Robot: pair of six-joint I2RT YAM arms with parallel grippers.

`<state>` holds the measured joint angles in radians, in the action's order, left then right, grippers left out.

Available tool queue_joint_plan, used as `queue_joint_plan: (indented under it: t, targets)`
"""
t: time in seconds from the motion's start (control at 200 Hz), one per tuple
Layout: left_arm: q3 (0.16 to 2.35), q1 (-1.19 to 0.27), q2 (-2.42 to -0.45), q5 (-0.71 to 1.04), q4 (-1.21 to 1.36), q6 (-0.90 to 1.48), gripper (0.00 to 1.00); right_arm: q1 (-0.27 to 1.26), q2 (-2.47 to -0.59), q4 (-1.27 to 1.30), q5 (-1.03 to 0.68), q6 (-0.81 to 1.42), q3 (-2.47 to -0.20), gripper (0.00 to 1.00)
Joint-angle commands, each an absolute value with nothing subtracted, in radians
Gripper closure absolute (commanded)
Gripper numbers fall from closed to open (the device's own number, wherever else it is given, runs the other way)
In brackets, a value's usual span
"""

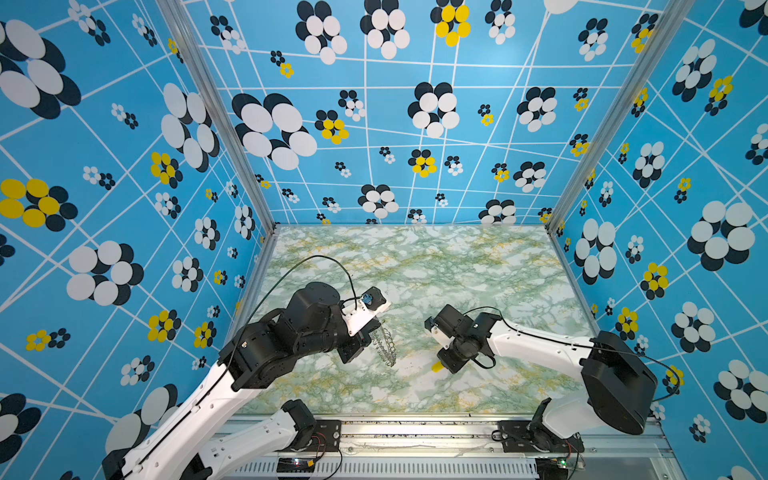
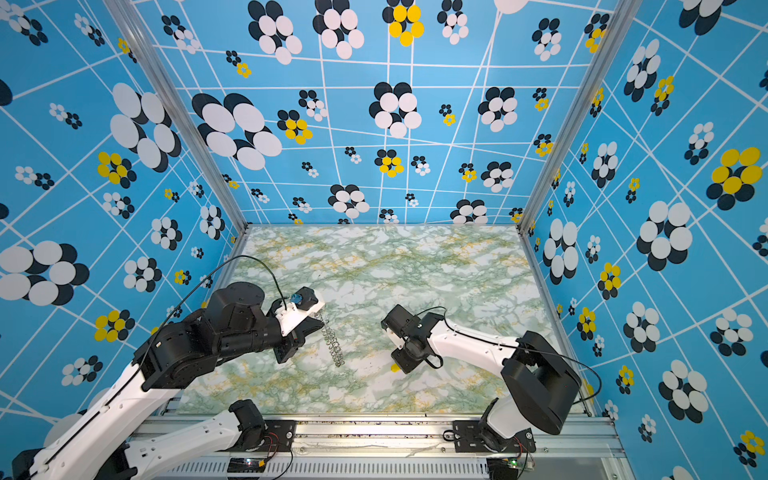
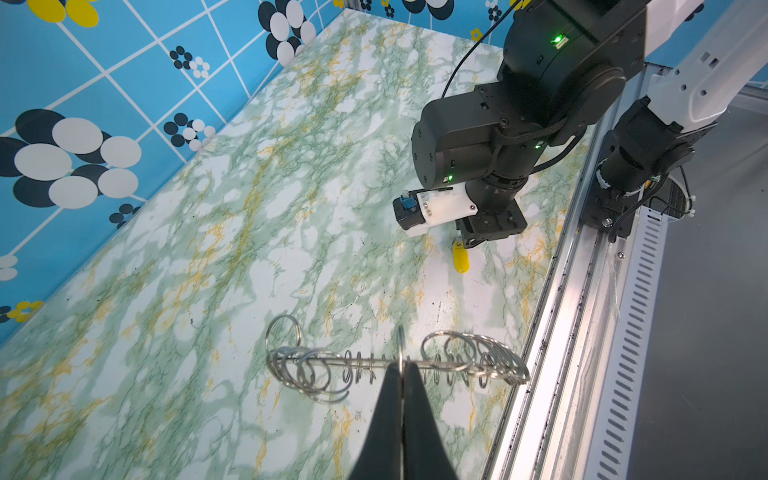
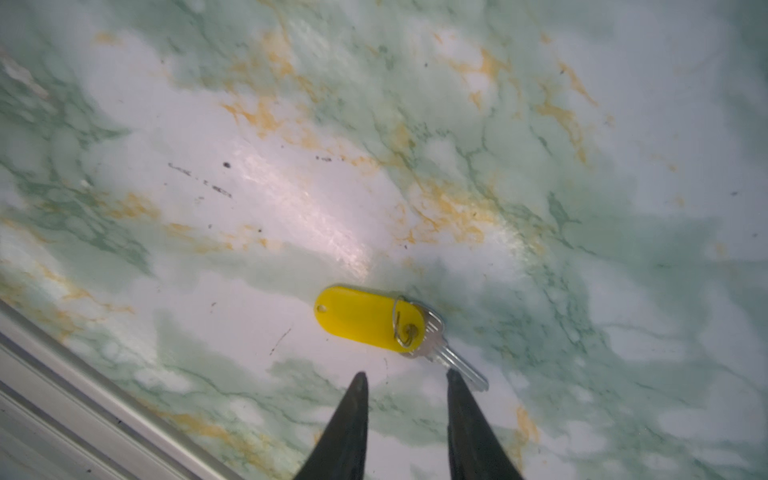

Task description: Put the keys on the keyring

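Note:
The keyring [image 3: 415, 365] shows edge-on in the left wrist view, as a thin grey bar strung with many silver wire loops. My left gripper [image 3: 401, 368] is shut on its middle and holds it upright well above the marble table; the keyring [image 1: 385, 343] [image 2: 333, 343] shows in both top views. One of the keys, a yellow tag [image 4: 368, 318] with a small wire loop and a silver key under it, lies flat on the table. My right gripper [image 4: 407, 374] stands open just short of it, one fingertip [image 4: 455, 376] over the key blade. The tag [image 1: 436, 366] [image 3: 460, 259] peeks out beside the right wrist.
Blue flowered walls [image 1: 124, 208] close in the table on three sides. An aluminium rail [image 1: 415, 428] runs along the front edge, close to both grippers. The right arm's black wrist [image 3: 478, 158] stands a short way from the keyring.

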<state>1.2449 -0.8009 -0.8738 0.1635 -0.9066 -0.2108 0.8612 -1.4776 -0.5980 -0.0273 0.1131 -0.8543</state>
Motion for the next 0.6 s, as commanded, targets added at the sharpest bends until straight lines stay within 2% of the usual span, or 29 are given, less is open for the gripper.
queue_joint_plan:
  t: [0.0, 0.16, 0.595]
  targets:
    - [1.256, -0.811, -0.864, 0.166, -0.879, -0.21, 1.0, 0.869, -1.463, -0.523, -0.002, 0.143, -0.853, 0.67]
    - [1.26, -0.811, -0.859, 0.167, -0.883, -0.213, 1.0, 0.883, -1.531, -0.587, 0.001, 0.15, -0.892, 0.69]
    - [1.246, -0.813, -0.845, 0.161, -0.88, -0.209, 1.0, 0.896, -1.564, -0.567, 0.068, 0.216, -0.884, 0.77]
